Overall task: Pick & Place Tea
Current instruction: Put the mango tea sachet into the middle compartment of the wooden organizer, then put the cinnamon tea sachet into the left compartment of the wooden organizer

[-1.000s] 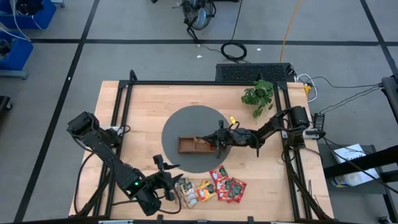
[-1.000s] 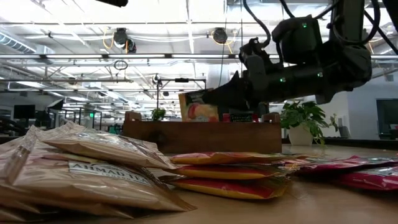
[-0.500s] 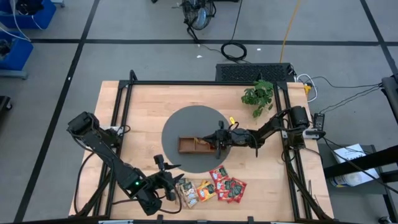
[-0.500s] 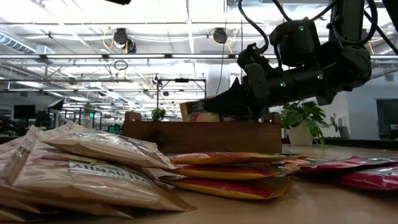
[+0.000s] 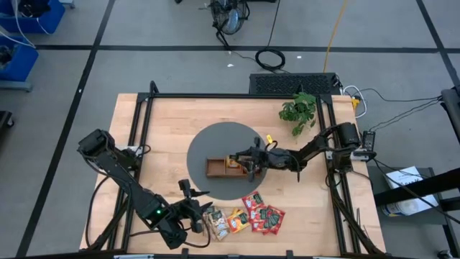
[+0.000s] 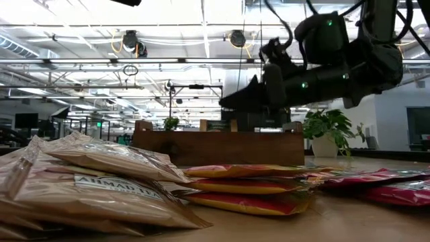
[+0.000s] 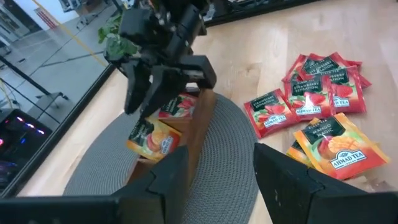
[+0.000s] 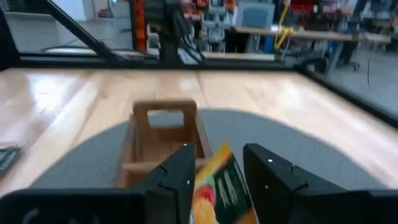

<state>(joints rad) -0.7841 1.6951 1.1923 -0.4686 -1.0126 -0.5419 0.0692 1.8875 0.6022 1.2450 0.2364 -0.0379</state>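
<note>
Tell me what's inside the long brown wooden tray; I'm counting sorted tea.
An orange-yellow sachet and a red one show; the right hand above hides the rest.

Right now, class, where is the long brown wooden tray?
In the high view, the long brown wooden tray lies on the round grey mat at mid-table, directly under the right gripper.

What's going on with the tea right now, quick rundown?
Right gripper open above wooden tray, orange sachet in the tray below it. Left gripper open beside sachet pile. Nothing blocking.
</note>
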